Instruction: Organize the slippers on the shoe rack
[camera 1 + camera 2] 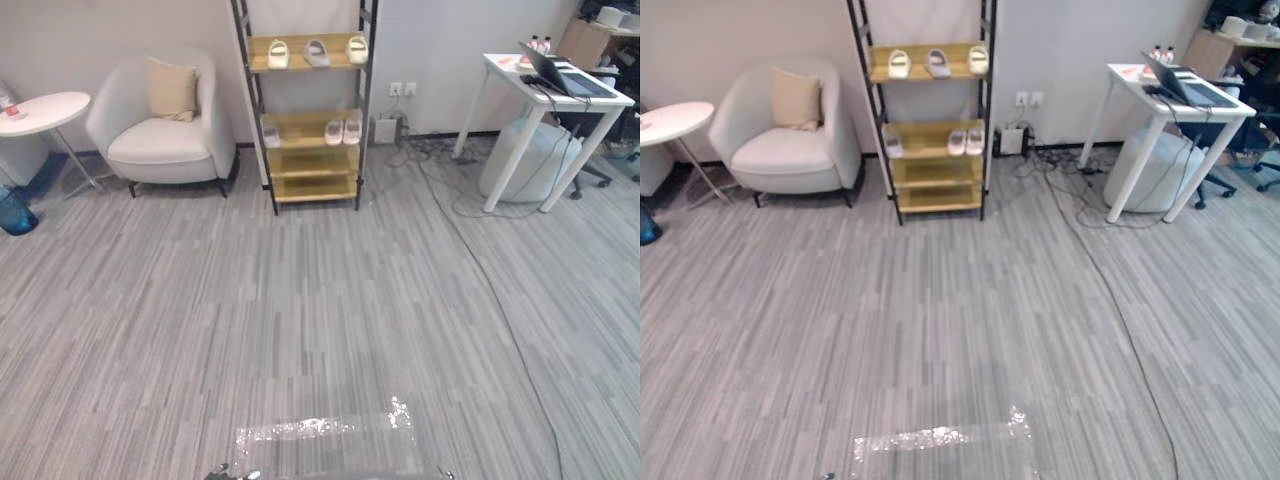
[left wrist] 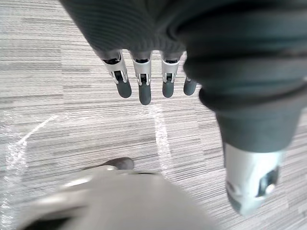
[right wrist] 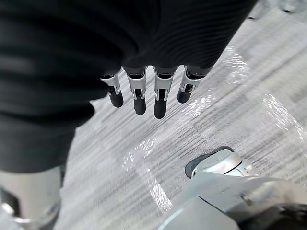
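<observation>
A wide grey floor (image 1: 300, 300) lies between the robot and the shoe rack (image 1: 312, 162) by the far wall, so I think it must walk over first. A white armchair (image 1: 160, 140) sits beside the rack. The slippers (image 1: 316, 52) rest on the top shelf and the next one down. The left hand (image 2: 144, 88) and right hand (image 3: 139, 96) hang down with straight fingers, holding nothing.

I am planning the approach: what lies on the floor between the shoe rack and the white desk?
Loose cables, lying below the wall sockets; both eye views show them.
</observation>
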Robot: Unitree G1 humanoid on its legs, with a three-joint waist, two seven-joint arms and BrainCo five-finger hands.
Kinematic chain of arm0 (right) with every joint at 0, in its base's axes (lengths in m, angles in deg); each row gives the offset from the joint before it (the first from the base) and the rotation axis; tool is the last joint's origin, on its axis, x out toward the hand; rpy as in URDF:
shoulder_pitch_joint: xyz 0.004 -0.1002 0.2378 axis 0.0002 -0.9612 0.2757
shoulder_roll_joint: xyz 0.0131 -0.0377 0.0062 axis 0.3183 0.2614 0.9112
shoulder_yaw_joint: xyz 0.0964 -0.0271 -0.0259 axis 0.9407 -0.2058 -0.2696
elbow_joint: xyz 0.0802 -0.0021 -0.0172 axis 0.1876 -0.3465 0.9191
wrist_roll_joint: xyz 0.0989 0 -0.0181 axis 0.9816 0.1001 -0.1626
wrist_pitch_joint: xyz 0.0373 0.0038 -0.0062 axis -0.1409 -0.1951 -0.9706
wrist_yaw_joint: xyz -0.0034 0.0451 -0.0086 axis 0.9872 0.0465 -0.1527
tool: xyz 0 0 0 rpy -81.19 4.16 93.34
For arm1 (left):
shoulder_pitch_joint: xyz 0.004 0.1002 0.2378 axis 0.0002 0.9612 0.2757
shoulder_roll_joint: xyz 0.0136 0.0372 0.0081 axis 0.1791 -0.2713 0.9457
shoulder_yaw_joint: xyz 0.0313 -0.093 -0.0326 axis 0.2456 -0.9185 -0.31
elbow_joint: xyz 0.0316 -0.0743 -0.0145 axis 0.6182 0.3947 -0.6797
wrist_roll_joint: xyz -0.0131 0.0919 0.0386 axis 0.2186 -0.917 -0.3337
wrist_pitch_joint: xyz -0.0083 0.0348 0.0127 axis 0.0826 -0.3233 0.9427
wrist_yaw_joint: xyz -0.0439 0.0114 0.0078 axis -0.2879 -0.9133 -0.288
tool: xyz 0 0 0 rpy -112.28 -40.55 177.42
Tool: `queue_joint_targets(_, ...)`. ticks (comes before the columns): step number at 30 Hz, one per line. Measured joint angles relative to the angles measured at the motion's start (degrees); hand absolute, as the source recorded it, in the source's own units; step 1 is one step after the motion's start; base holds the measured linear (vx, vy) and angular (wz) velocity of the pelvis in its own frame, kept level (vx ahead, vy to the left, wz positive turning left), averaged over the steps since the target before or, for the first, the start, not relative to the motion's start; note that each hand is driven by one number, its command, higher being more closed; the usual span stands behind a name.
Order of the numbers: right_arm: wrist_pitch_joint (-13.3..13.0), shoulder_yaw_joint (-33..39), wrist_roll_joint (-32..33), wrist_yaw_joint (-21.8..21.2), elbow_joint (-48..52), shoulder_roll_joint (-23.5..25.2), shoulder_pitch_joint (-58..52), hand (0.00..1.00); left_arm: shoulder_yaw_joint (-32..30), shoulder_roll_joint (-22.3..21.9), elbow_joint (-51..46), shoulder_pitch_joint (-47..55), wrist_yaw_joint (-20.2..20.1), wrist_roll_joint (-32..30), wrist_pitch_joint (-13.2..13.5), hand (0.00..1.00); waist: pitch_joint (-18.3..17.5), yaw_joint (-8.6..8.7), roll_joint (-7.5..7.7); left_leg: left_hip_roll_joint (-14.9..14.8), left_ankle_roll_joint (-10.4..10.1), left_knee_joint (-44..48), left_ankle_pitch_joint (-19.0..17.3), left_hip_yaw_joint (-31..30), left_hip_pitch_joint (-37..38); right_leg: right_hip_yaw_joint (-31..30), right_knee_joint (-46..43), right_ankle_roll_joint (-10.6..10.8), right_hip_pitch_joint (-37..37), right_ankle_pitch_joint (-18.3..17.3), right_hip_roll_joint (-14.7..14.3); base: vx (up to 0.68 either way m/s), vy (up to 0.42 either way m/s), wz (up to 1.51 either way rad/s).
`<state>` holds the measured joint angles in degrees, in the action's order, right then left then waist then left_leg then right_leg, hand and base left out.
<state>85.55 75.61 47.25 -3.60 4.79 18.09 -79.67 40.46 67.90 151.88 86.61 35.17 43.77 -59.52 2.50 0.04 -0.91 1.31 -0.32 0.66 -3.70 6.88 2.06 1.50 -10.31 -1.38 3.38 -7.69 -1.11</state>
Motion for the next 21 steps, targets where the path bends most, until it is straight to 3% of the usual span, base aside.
queue_joint_targets(5, -0.12, 1.19, -4.35, 0.28, -1.14, -0.01, 3.08, 0.0, -1.47, -0.17, 1.49, -2.84, -0.05, -0.85, 0.56, 0.0, 1.53, 0.24, -0.21, -0.23, -0.29, -1.85, 0.24, -0.51, 2.2, 0.81, 2.84, -0.01, -2.92, 0.17, -0.35, 0.09, -0.018, 0.07)
queue_joint_targets(10, -0.38, 2.71, -4.4, 0.3, -2.0, 0.1, 5.33, 0.0, -1.59, -0.07, 1.58, -3.26, -0.02, -1.22, 0.87, 0.0, 2.29, 0.11, 0.36, -0.22, -0.37, -2.51, 0.29, -1.12, 2.46, 1.33, 4.03, -0.02, -3.63, 0.23, -0.41, 0.05, -0.004, 0.08)
queue_joint_targets(21, -0.35, 0.11, -11.24, 0.47, -1.98, -0.27, 7.19, 0.0, -2.0, -0.17, 1.94, -4.01, 1.04, -1.23, 0.84, 0.0, 4.28, 0.04, 0.42, -0.18, -1.37, -4.35, 1.91, -3.06, 3.83, 4.01, 4.82, 0.02, -5.44, 0.26, -0.11, 0.01, -0.008, 0.12)
